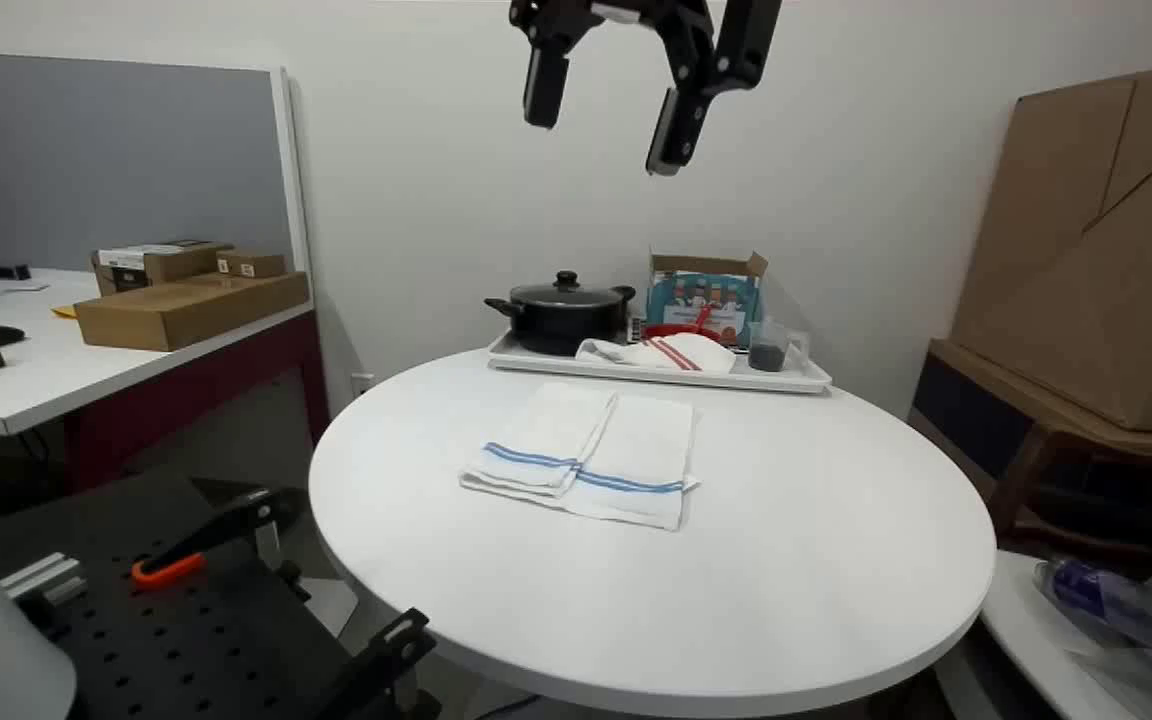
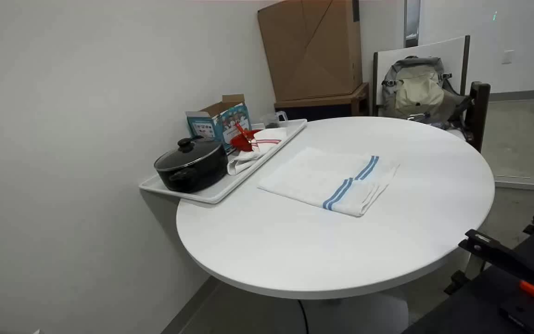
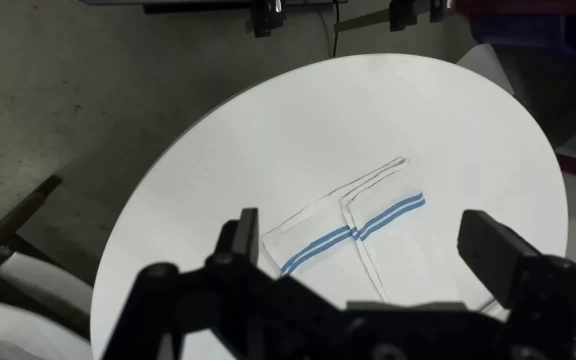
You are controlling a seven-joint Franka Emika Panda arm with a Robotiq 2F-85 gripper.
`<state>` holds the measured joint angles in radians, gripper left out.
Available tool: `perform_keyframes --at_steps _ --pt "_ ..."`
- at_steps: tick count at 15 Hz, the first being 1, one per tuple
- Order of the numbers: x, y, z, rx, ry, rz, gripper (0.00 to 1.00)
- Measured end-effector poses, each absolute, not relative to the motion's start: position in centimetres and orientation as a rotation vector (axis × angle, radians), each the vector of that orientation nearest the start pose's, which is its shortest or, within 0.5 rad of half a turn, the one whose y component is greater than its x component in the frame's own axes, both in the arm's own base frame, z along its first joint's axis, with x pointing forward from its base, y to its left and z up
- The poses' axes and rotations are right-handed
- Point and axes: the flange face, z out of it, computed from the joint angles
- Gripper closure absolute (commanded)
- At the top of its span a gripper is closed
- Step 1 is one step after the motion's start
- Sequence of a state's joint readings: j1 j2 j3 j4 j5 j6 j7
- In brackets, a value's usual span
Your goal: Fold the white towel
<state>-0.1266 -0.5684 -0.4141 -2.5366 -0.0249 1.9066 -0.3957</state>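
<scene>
The white towel [image 1: 636, 440] with blue stripes lies on the round white table, partly folded over in flat layers. Its stripes show in both exterior views [image 2: 332, 174] and in the wrist view [image 3: 318, 285]. One folded flap's edge runs down the middle of the towel, beside a single-looking part. My gripper [image 1: 604, 135] is high above the table, open and empty, its black fingers wide apart. In the wrist view the gripper [image 3: 363, 237] frames the towel from above and hides its lower part. The gripper is out of view in an exterior view.
A white tray [image 1: 651, 377] stands at the table's wall side. It holds a black lidded pot [image 1: 568, 315], a white cloth with red stripes [image 1: 671, 352], a red item [image 2: 244, 139], an open box [image 2: 234, 121] and a clear cup [image 1: 768, 348]. A wall [image 1: 416, 200] is behind it.
</scene>
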Motion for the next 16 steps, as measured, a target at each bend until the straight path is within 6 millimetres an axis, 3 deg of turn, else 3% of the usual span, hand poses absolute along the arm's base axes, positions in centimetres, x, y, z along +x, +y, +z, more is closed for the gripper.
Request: perform_keyframes --at_steps 5,11,16 --pt "32.2 -19.4 44.2 -2.917 0.112 -0.002 0.00" --pt "36.0 -19.4 43.9 -2.913 0.234 -0.078 0.00" --pt "36.2 -19.6 43.8 -2.918 0.243 -0.073 0.00"
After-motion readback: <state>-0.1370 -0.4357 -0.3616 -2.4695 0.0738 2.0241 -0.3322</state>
